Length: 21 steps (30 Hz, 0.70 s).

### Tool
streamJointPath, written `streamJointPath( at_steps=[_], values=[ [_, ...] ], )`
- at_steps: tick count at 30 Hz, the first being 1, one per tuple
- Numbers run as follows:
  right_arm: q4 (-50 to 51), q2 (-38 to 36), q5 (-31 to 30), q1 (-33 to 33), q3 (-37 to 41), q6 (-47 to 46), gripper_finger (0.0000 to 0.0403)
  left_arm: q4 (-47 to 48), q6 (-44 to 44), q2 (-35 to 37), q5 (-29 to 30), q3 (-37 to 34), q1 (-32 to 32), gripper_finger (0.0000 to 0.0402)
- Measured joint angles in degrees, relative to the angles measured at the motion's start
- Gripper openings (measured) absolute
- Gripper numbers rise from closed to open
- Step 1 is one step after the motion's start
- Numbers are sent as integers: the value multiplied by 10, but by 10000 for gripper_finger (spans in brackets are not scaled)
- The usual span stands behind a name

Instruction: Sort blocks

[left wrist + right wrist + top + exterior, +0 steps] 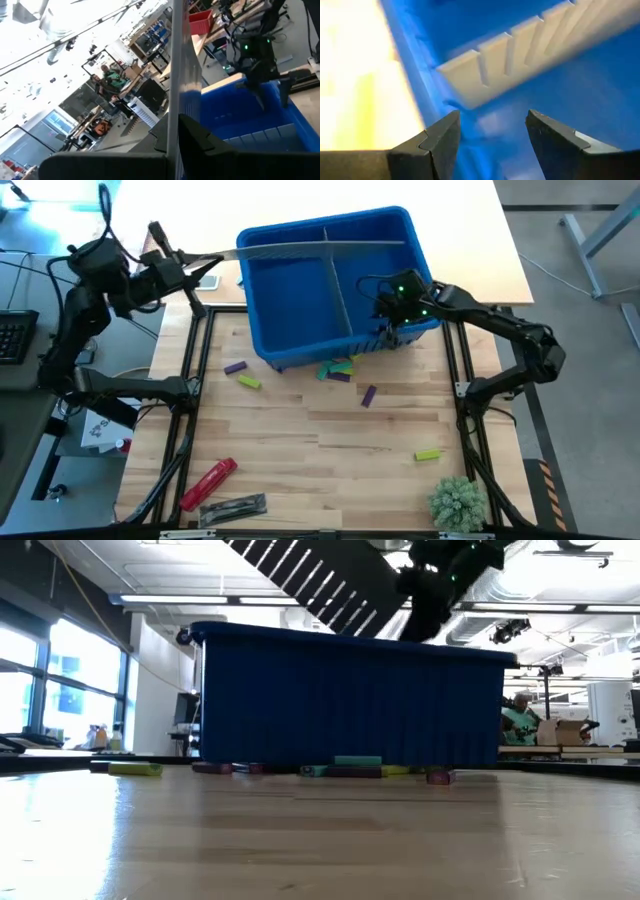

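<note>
A blue bin (300,320) stands on the wooden table, with a grey divider (340,300) across its inside. My left gripper (200,262), at the far left, is shut on a long grey slotted divider strip (320,248) that reaches out over the bin's far part. My right gripper (388,315) stands open and tilted down inside the bin's right compartment, with nothing between its fingers (492,125); a slotted divider (520,55) lies ahead of it. Blocks lie on the table near the bin: purple (235,367), lime (249,382), a mixed cluster (336,370), purple (368,395), lime (427,453). My left gripper pinches the slotted strip near its left end (173,120) between its two fingers, roughly level from the table's left side, with the fingers along the strip. The strip stands on edge above the bin's far rim; whether its free end (400,242) touches the bin I cannot tell.
A red cylindrical tool (208,483) and a dark flat item (233,507) lie at the near left. A green plant-like tuft (458,502) sits at the near right. Black frame rails (190,410) run along both table sides. The middle of the table has free room.
</note>
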<state>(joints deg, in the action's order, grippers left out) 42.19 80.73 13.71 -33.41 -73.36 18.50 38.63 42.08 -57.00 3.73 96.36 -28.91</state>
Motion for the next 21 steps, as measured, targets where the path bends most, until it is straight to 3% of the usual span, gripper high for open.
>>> streamJointPath(
  at_steps=[5, 13, 21],
  values=[
    [20, -4, -29, 12, -41, 10, 215, 1, 0, -21, -1, 0, 0, 0],
    [153, -27, -215, -2, -131, 29, 215, -11, -4, -39, -1, 0, 0, 0],
    [305, -82, -404, -35, -150, -82, 215, -12, 0, -30, 10, 0, 0, 0]
  ],
)
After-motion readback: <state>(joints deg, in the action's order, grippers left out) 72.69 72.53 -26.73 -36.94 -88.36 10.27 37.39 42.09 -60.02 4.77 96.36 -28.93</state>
